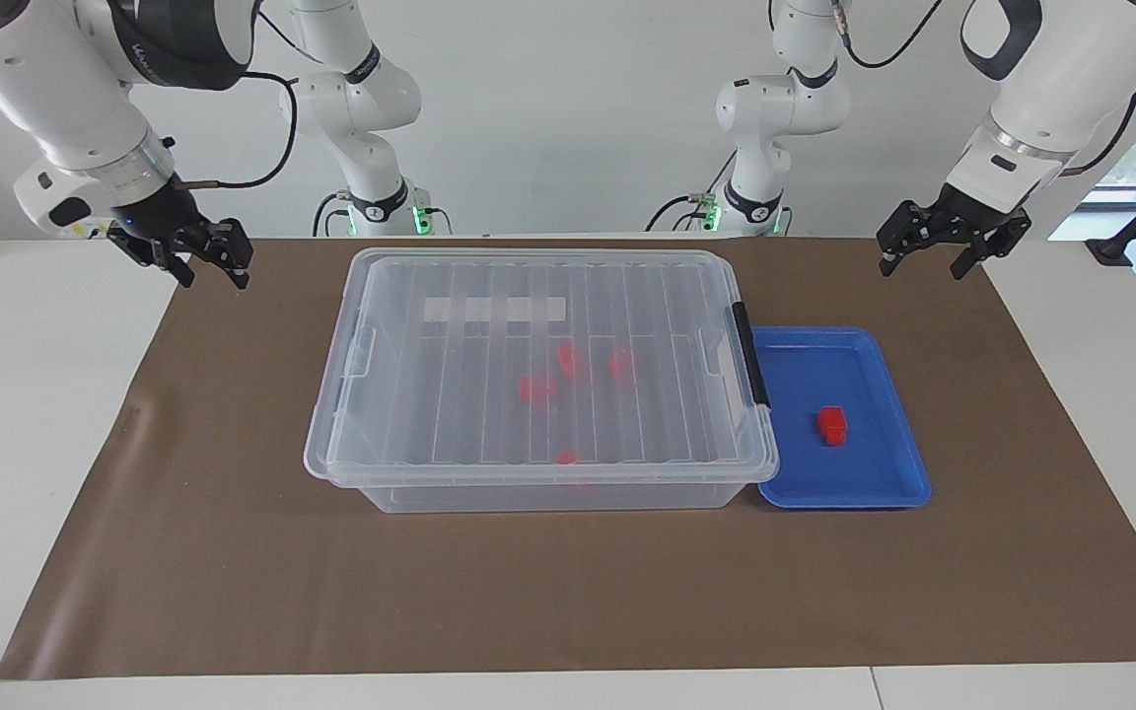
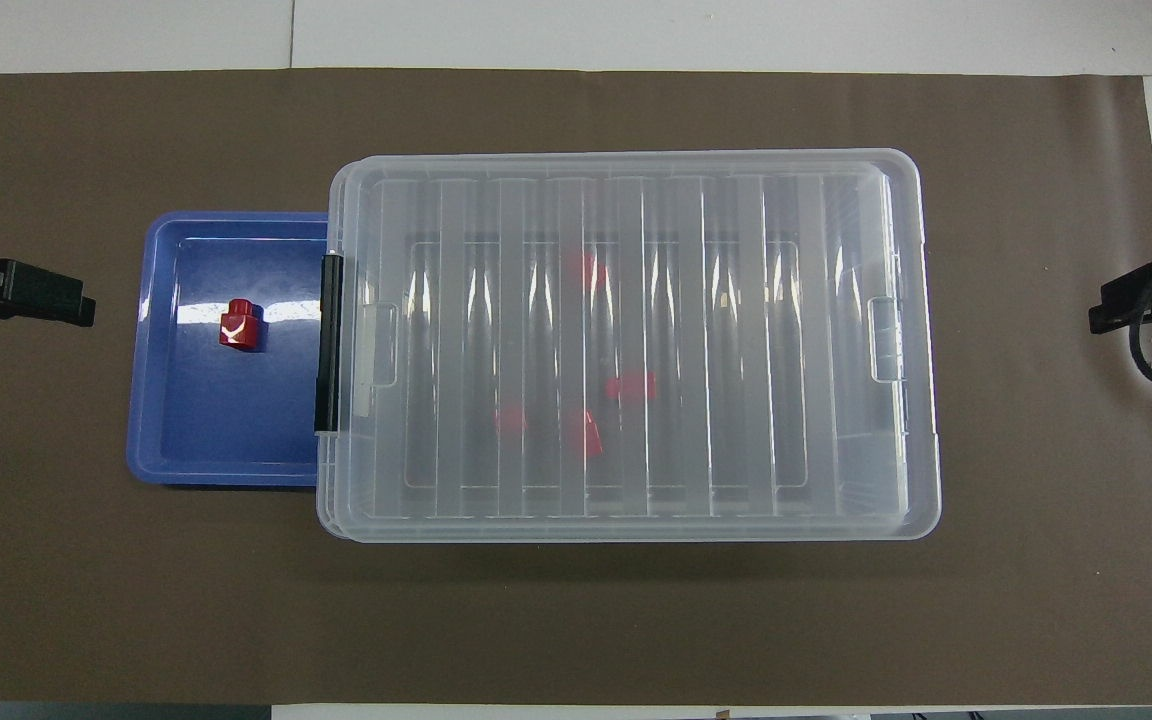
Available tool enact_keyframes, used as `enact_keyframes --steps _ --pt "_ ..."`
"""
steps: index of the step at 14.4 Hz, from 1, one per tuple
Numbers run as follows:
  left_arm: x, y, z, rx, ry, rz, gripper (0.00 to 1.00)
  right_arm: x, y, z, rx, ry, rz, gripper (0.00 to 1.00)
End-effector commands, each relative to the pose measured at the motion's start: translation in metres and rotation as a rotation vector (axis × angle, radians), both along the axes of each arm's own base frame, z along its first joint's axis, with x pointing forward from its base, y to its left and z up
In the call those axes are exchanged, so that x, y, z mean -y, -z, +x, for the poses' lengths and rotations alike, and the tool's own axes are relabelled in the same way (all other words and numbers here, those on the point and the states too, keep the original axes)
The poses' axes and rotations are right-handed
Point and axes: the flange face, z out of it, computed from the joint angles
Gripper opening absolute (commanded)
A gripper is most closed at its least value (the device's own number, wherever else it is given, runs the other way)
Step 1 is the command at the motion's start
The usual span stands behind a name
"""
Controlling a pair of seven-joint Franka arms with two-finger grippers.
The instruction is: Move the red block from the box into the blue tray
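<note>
One red block (image 1: 831, 424) (image 2: 240, 325) lies in the blue tray (image 1: 805, 365) (image 2: 216, 430), which sits against the box's end with the black latch (image 1: 751, 355). The clear box (image 1: 538, 296) (image 2: 736, 340) stands mid-mat with its ribbed lid on. Several more red blocks (image 1: 535, 388) (image 2: 630, 385) show through the lid. My right gripper (image 1: 211, 271) hangs open and empty over the mat's edge at the right arm's end, apart from the box. My left gripper (image 1: 921, 266) waits open and empty over the mat's edge at the left arm's end.
A brown mat (image 1: 568, 592) covers the table; the white tabletop (image 1: 26, 444) shows at both ends. The arm bases (image 1: 376, 212) stand at the table's edge nearest the robots. Bare mat lies between the box and the edge farthest from the robots.
</note>
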Motion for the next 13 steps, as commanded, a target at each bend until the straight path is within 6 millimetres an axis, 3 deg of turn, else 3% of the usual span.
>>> enact_keyframes --steps 1,13 --pt "-0.0020 -0.0003 -0.0045 -0.015 0.007 -0.017 1.00 0.0021 -0.0039 0.0045 0.017 0.021 0.005 1.00" --pt "-0.0028 -0.0003 -0.0044 -0.015 0.005 -0.017 1.00 -0.0027 -0.0037 0.0048 0.016 0.012 0.002 1.00"
